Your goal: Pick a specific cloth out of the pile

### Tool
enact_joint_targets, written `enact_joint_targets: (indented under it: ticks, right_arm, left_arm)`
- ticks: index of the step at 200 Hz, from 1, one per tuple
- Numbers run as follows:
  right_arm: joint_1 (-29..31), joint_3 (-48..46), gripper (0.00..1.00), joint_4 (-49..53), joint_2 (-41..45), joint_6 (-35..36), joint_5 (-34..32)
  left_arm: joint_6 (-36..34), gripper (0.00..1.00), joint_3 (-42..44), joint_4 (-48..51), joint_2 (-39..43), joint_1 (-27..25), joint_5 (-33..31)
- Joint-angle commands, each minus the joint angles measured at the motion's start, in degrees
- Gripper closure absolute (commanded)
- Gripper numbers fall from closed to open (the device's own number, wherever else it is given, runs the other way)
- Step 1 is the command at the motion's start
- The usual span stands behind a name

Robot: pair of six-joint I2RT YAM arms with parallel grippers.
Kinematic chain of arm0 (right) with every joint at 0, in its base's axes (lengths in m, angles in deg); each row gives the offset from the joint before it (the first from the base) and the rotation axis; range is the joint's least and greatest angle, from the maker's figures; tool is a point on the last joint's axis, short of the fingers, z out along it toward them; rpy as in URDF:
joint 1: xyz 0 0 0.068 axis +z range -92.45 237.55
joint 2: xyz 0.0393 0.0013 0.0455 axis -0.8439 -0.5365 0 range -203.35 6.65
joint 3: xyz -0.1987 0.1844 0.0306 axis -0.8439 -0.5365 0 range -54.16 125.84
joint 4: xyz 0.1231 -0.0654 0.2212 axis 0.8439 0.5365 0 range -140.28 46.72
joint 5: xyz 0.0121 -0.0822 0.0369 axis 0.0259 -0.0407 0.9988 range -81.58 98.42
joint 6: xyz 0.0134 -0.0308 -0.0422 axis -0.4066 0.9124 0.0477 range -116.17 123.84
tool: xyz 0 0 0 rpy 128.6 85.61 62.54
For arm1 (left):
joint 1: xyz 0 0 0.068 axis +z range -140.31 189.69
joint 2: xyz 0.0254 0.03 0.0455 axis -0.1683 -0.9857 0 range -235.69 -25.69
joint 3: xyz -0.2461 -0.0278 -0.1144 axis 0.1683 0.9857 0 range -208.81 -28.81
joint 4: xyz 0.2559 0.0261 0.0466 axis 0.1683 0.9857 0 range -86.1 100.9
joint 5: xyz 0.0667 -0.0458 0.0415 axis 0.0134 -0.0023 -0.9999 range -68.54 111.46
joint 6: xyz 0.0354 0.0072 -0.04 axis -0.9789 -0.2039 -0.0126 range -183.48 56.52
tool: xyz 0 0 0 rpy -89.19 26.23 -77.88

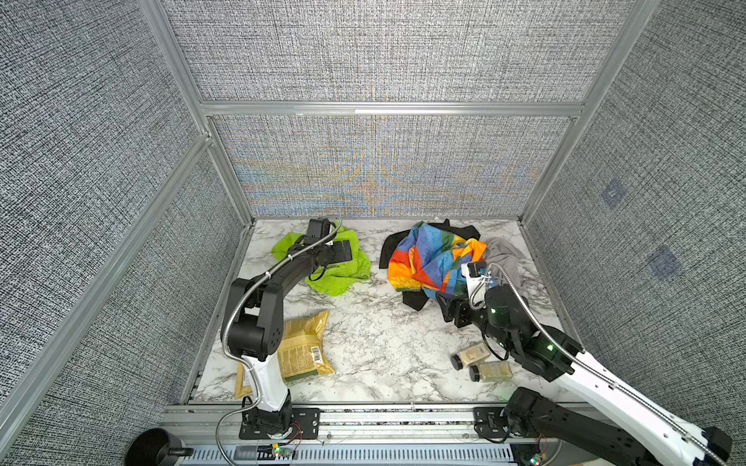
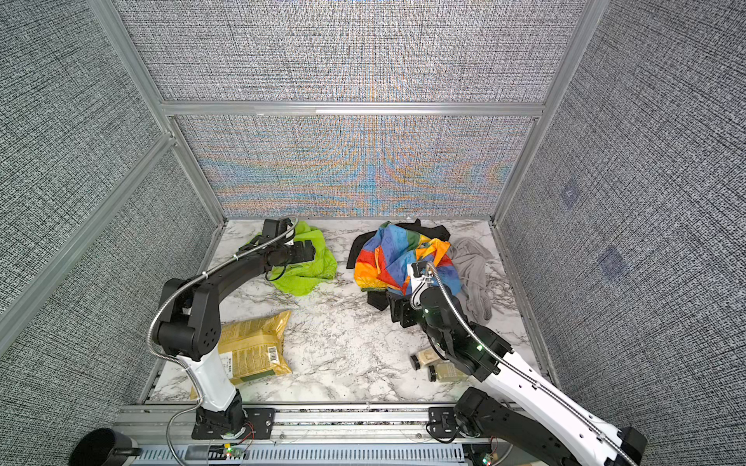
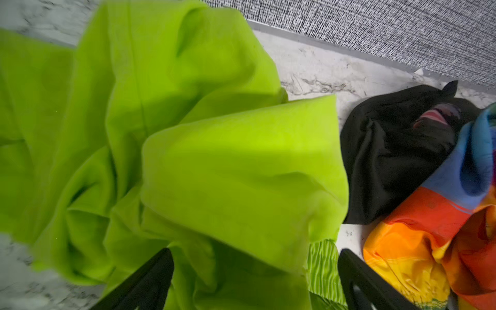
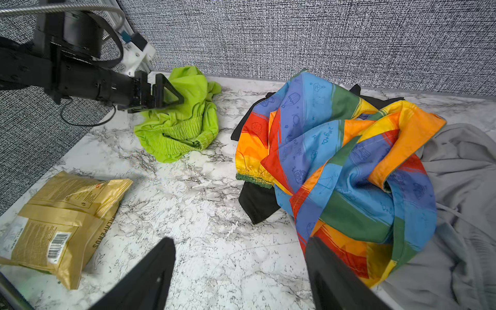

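Right wrist view: the cloth (image 4: 177,150), a lime-green garment with a ribbed elastic waistband (image 4: 185,128), lies crumpled on the table (image 4: 204,204) near the back wall (image 4: 295,40), well apart from the pile (image 4: 335,150) of other garments. Assessment: thin, light and limp. It is likely to drape and to slip from a shallow pinch, so the gathered waistband or a thick bunched fold looks the soundest hold. The left pincer (image 3: 255,252) stands directly over it, jaws wide. In the left wrist view green folds bulge up between the two fingers, but no fold appears clamped. The right pincer (image 4: 239,241) is likewise wide open and empty, raised well above the table at the near edge of the pile, one finger just beside the rainbow garment (image 4: 357,188), well clear of the cloth
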Motion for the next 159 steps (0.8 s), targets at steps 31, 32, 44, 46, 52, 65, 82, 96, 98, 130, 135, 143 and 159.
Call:
enact_joint_targets:
  ticks: [31,32,44,46,52,65,82,96,98,130,135,143,159]
  right_arm:
    - [0.0,-0.7,0.19,-2.4,-0.9,0.0,0.6]
    - [0.0,-0.7,0.19,-2.4,-0.9,0.0,0.6]
    - [0.0,-0.7,0.19,-2.7,-1.3,-0.1,0.9]
    - [0.0,-0.7,0.19,-2.8,-1.3,-0.1,0.8]
    - [0.0,-0.7,0.19,-2.8,-1.6,-0.2,0.9]
    - [0.0,-0.5,0.19,-2.7,-1.8,-0.2,1.1]
    - [0.0,-0.4,0.19,-2.4,-1.7,-0.3,1.2]
    - [0.0,-0.4,0.19,-2.0,-1.3,-0.3,1.1]
    - [0.0,-0.4,0.19,-1.9,-1.3,-0.3,1.0]
    - [0.0,-1.4,0.19,-1.4,0.0,0.8,1.7]
    - [0.0,-1.7,0.19,-1.8,0.3,1.2,2.5]
    - [0.0,-2.2,0.19,-2.7,0.7,1.8,4.2]
    - [-0.1,-3.2,0.19,-4.8,1.2,2.5,7.6]
  left_arm:
    - [-3.9,0.01,3.6,9.3,3.0,-0.6,-2.9]
    - [-4.0,0.01,3.6,9.3,2.9,-0.6,-2.8]
    - [-4.0,0.01,4.4,9.0,1.9,-0.7,-2.4]
    - [-4.0,0.01,4.6,8.8,1.8,-0.7,-2.3]
    - [-3.9,0.01,5.0,8.1,1.2,-0.7,-2.1]
    - [-3.3,0.02,5.3,6.6,-0.2,-0.7,-1.4]
    - [-2.5,0.02,4.6,4.9,-2.9,-0.7,-1.1]
    - [-1.7,0.04,3.9,3.6,-4.8,-0.7,-1.1]
    - [-1.7,0.05,3.8,3.4,-5.0,-0.7,-1.3]
    - [1.0,0.06,3.0,0.0,-6.9,0.4,-2.3]
    - [1.3,0.06,2.8,-0.3,-7.2,0.6,-2.2]
    - [1.7,0.06,2.3,-0.6,-7.5,0.7,-1.9]
    - [2.0,0.05,0.9,-0.3,-8.7,0.7,-1.7]
